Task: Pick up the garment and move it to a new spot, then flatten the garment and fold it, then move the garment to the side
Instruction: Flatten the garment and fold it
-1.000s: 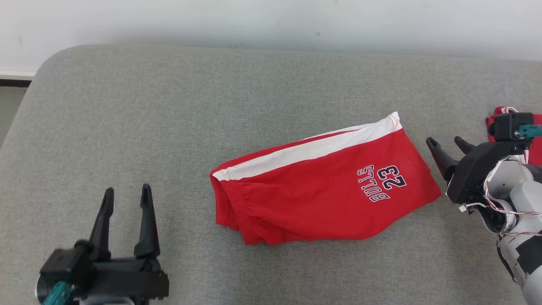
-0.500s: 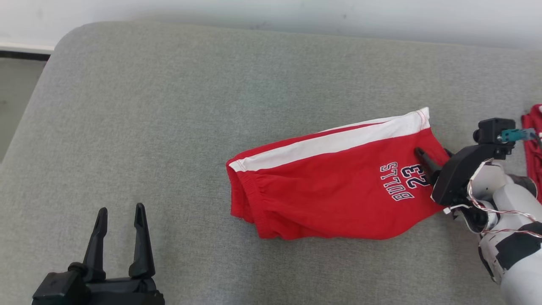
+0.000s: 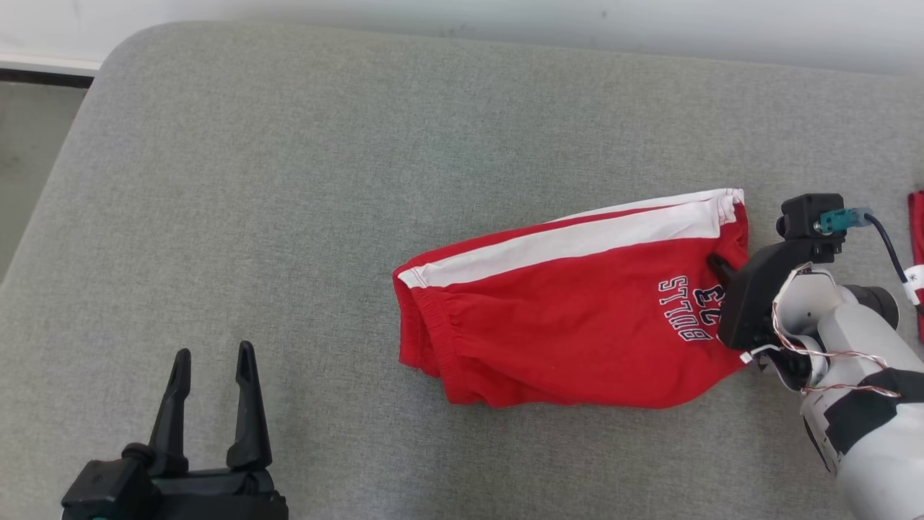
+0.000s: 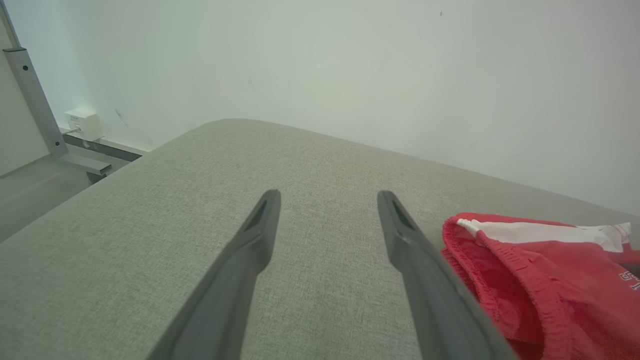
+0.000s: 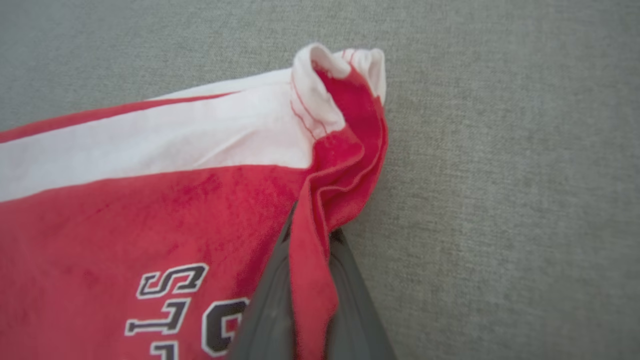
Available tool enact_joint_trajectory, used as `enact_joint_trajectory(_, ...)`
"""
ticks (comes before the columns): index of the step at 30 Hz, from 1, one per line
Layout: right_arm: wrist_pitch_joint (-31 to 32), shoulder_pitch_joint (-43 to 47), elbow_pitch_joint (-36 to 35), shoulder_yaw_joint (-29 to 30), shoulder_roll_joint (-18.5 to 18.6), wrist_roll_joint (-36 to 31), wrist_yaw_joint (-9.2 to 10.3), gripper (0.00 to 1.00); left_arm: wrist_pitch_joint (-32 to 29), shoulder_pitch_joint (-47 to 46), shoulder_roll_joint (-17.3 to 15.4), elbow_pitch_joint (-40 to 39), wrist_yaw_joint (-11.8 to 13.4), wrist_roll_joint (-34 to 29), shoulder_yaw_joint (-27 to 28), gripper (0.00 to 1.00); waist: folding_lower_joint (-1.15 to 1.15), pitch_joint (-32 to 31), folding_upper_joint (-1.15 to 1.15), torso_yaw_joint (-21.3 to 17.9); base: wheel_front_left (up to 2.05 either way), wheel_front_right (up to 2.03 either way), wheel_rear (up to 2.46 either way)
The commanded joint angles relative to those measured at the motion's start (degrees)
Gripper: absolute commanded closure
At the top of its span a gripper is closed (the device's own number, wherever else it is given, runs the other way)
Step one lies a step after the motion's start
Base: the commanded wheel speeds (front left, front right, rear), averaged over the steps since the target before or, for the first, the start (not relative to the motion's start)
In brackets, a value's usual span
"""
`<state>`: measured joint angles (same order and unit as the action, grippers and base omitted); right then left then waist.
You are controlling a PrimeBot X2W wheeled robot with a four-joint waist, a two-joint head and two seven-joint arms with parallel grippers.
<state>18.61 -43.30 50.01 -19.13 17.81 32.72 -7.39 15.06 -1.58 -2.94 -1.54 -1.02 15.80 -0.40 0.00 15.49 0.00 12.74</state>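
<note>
The garment [image 3: 563,318] is a pair of red shorts with a white side stripe and "BULLS 23" lettering, folded and lying on the grey cushion [image 3: 289,180] right of the middle. My right gripper [image 3: 716,264] is shut on its right hem; in the right wrist view a ridge of red cloth [image 5: 312,260] is pinched between the two dark fingers [image 5: 270,310]. My left gripper [image 3: 213,357] stands open at the lower left, apart from the shorts. In the left wrist view its fingers [image 4: 260,225] point over bare cushion, with the shorts' waistband [image 4: 520,270] to the right.
A second red cloth [image 3: 917,245] lies at the right edge of the head view. The cushion's rounded left corner [image 3: 108,58] drops to the floor [image 3: 29,144]. A pale wall [image 4: 350,65] runs behind the cushion, with a metal post [image 4: 35,95] at the left.
My right gripper has reached left onto the shorts' right hem and shut on it, bunching the cloth. The camera has also shifted. The left gripper stays open.
</note>
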Motion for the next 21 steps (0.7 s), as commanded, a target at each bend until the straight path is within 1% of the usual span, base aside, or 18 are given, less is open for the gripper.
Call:
enact_joint_trajectory(1, 1.09, 3.66, 1.68, -0.82, -0.30, -0.50, -0.15, 1.00, 0.11, -0.04, 0.06, -0.17, 0.17, -0.01, 0.01, 0.00, 0.00, -0.22, 0.00, -0.27, 0.00, 0.00, 0.00)
enact_joint_trajectory(2, 0.46, 3.78, 1.51, -0.38, 0.31, -0.71, 0.00, 1.00, 0.11, 0.07, 0.06, -0.12, 0.22, -0.14, -0.02, 0.00, 0.00, -0.47, 0.00, -0.47, 0.00, 0.00, 0.00)
enact_joint_trajectory(3, -0.46, 3.78, 1.06, 0.63, 1.98, -1.86, 0.05, 1.00, 0.11, 0.06, 0.05, -0.35, 0.05, -1.47, -0.06, 0.00, 0.00, -1.06, 0.00, -1.03, 0.00, 0.00, 0.00)
enact_joint_trajectory(9, -4.49, 4.48, -2.38, 6.03, 4.05, -4.48, 0.00, 1.00, 0.11, 0.47, 0.04, -0.66, -0.05, -2.08, -0.90, 0.00, 0.00, -2.65, 0.00, -3.25, 0.00, 0.00, 0.00)
enact_joint_trajectory(12, -5.22, 5.92, -4.58, 8.81, 4.97, -6.58, 0.00, 1.00, 0.10, 0.67, 0.04, -0.46, -0.11, -2.35, -1.12, 0.00, 0.00, -3.19, 0.00, -4.48, 0.00, 0.00, 0.00)
enact_joint_trajectory(16, -4.46, 8.06, -8.15, 13.33, 6.34, -10.01, 0.00, 1.00, 0.10, 0.73, 0.04, -0.62, 0.16, -2.64, -1.21, 0.00, 0.00, -3.59, 0.00, -5.70, 0.00, 0.00, 0.00)
enact_joint_trajectory(18, -3.61, 9.20, -10.27, 15.76, 7.36, -13.52, 0.00, 1.00, 0.10, 0.75, 0.04, -0.48, 0.06, -2.78, -1.11, 0.00, 0.00, -3.84, 0.00, -6.08, 0.00, 0.00, 0.00)
enact_joint_trajectory(21, -1.10, 11.34, -14.71, 19.62, 6.33, -18.08, -0.01, 1.00, 0.10, 0.96, 0.04, -0.36, -0.01, -2.54, -0.87, 0.00, 0.00, -4.44, 0.00, -6.51, 0.00, 0.00, 0.00)
